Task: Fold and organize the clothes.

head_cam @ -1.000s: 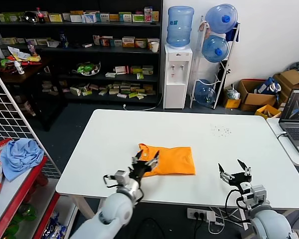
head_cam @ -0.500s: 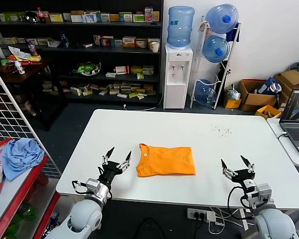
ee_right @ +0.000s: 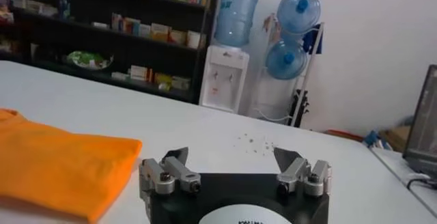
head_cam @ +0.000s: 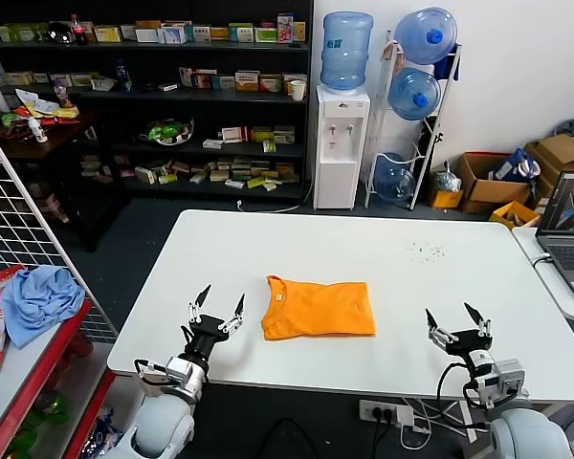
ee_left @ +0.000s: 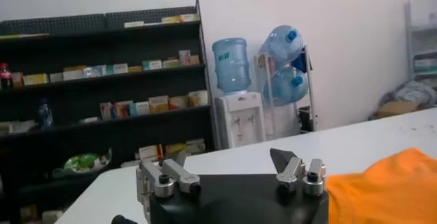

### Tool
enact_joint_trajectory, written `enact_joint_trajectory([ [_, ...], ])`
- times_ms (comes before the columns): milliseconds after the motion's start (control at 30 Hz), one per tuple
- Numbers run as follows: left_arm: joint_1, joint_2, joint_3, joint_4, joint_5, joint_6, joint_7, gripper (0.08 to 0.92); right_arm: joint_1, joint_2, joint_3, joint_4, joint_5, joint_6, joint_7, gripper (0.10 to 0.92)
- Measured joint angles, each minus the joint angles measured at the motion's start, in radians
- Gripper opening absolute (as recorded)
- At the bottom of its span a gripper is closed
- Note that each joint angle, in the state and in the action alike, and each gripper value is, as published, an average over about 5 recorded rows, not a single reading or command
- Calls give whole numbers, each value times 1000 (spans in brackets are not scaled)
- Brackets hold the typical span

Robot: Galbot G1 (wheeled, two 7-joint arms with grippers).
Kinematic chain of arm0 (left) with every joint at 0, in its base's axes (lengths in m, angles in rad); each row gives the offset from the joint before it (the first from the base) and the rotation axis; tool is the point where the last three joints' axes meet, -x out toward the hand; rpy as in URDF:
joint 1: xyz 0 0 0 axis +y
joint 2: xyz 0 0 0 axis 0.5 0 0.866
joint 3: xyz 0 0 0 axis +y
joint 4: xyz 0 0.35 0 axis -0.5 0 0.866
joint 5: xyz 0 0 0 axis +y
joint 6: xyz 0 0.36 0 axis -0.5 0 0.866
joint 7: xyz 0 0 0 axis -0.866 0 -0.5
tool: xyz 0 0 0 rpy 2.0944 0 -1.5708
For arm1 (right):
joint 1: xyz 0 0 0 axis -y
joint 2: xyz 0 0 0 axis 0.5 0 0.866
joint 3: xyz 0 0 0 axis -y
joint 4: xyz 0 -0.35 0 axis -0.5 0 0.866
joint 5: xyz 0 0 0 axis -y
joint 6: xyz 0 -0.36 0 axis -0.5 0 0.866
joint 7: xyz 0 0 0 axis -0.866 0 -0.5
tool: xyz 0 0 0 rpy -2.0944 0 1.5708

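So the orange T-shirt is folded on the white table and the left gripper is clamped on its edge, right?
Not quite. The orange T-shirt is folded on the white table, but the left gripper is open and clear of it, beside its edge. The head view shows the gap.

No text, label, brand, number or sign can be read with certainty. Printed boxes are seen on the dark shelves [head_cam: 172,86], but their lettering is too small to be made out. A blue label is carried by the water bottle [head_cam: 345,48] on the dispenser, and its wording cannot be read. Part of a black marking is seen on the white disc [ee_right: 239,217] of the right wrist mount, cut off at the frame edge and not legible.
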Motion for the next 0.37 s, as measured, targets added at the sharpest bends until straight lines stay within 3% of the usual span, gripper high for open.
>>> enact_joint_trajectory([
  [367, 9, -25, -20, 5, 78, 3, 0, 823, -1, 50, 23, 19, -30, -7, -30, 823],
])
